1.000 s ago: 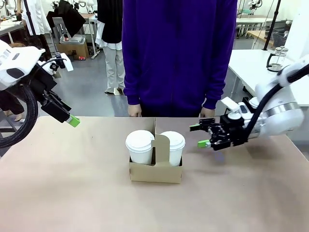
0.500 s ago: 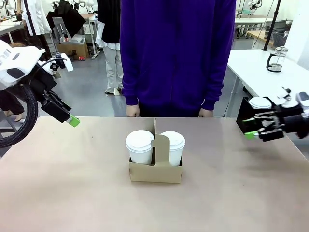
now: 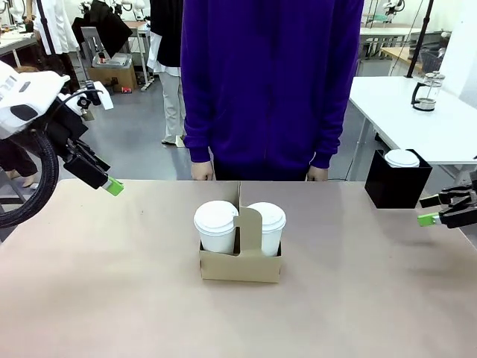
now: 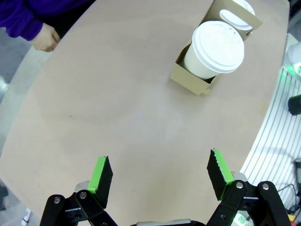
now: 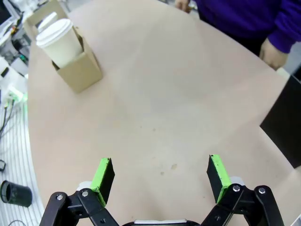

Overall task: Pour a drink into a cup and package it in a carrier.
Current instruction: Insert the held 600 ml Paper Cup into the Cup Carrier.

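Front camera fixed at the robot's edge, facing across the desk (image 3: 112, 298), left wrist camera high, looking down, right one lower, tilted across the table, all sharing the carrier (image 3: 240, 262).

We see a plain tan table (image 3: 112, 298) under everything. Well ahead of our left claw (image 4: 160, 176), whose pads are bright green on black fingers, stands the brown cardboard carrier (image 3: 240, 265), unprinted, with two white lidded cups (image 3: 216, 226) in it. Just beside our right claw (image 3: 440, 209), also green-tipped and black, sits a black box (image 3: 395, 186) holding a white-lidded cup (image 3: 402, 158). Beyond the carrier, the person's sweater (image 3: 272, 82) is solid deep purple.
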{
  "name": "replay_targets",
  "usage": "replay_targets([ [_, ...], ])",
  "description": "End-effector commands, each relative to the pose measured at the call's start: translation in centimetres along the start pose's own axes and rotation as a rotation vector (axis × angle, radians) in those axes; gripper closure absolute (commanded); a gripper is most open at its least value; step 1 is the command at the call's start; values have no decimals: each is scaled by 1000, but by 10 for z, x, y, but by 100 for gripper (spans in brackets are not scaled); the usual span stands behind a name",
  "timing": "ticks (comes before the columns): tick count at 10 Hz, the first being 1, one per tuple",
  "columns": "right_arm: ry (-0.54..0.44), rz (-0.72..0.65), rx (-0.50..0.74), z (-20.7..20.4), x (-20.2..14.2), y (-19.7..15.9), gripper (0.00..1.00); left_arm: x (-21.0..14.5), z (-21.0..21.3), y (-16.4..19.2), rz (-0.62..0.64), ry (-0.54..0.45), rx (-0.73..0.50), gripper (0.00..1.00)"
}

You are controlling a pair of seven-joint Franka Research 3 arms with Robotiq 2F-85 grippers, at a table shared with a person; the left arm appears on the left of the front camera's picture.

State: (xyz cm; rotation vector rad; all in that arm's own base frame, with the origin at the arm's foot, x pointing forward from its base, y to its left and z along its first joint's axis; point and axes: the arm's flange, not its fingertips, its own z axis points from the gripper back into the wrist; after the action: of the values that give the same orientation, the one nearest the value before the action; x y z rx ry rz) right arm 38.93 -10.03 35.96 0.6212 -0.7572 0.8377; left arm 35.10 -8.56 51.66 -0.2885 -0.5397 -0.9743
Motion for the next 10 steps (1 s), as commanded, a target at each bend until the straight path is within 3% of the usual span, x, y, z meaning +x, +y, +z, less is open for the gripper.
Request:
replay_targets([
  [1, 53, -56, -14, -5, 3, -2, 0, 0, 0, 1, 3, -6, 2, 0],
  [2, 0, 0, 0, 0, 0, 0, 0, 0, 0, 1, 3, -6, 2, 0],
  [10, 0, 0, 0, 0, 0, 0, 0, 0, 0, 1, 3, -6, 2, 0],
])
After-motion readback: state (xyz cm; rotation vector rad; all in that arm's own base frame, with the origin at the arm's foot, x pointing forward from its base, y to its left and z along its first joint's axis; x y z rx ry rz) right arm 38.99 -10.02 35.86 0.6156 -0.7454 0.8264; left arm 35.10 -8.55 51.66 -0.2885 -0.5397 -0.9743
